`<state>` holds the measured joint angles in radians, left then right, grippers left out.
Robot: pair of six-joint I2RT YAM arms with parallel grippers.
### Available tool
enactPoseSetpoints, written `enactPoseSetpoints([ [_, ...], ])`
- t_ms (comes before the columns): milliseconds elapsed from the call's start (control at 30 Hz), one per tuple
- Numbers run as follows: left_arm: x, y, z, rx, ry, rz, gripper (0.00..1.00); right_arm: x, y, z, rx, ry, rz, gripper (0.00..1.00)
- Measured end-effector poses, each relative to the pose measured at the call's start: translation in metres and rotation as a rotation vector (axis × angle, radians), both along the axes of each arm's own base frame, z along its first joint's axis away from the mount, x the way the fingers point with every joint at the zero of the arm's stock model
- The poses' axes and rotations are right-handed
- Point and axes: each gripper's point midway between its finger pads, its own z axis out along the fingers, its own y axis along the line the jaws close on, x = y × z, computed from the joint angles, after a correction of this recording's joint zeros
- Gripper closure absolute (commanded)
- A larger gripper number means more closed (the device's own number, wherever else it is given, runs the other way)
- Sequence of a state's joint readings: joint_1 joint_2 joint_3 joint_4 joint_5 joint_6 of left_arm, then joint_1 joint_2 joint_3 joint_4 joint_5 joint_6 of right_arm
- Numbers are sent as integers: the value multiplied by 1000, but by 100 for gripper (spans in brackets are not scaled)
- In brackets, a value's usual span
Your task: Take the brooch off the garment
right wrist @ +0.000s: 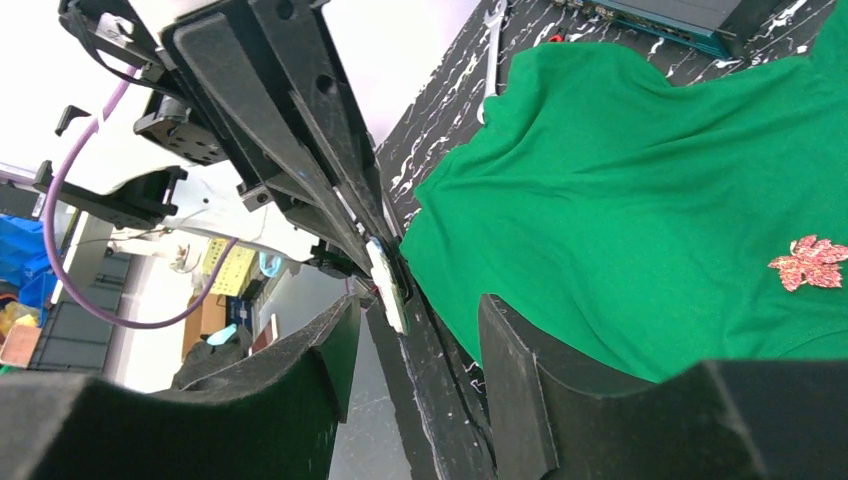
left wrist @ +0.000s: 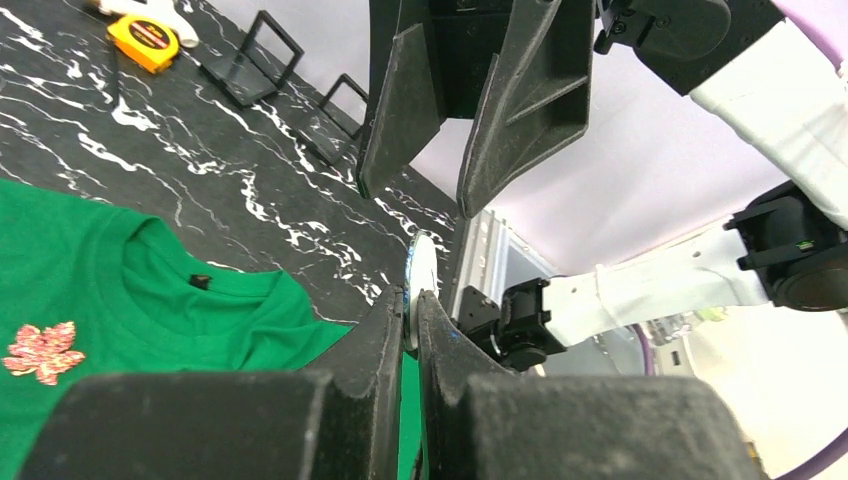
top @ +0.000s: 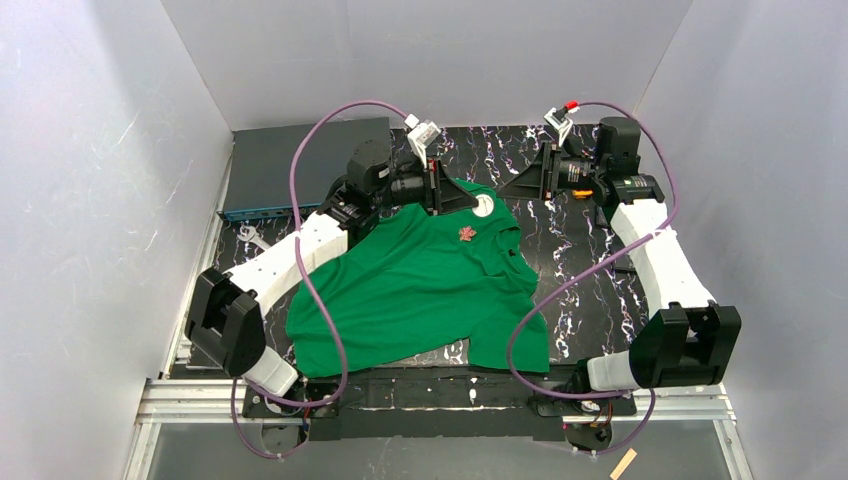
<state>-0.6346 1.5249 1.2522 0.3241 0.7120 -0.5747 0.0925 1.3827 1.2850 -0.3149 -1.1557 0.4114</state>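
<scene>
- maple-leaf brooch (top: 466, 234): on chest of green shirt (top: 400, 290), not yet removed
- left hand (top: 470, 203): clamped on white disc (top: 483, 207) at collar
- right hand (top: 512, 186): parted, empty, above desk (top: 560, 250) near collar

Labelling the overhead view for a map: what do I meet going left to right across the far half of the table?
box → brooch → disc → right tool
</scene>
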Motion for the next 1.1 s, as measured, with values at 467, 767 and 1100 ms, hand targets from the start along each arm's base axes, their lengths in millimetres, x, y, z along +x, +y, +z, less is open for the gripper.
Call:
enactPoseSetpoints([
  [467,-5,-8,2,-37,96,-61,100,-6,4,9,28,-23,35,55],
  [767,-3,-10,2,-49,116,-63,100,-15,7,4,40,-4,75,66],
  [1100,-3,-11,4,-56,111,-63,100,-20,9,5,49,0,102,95],
])
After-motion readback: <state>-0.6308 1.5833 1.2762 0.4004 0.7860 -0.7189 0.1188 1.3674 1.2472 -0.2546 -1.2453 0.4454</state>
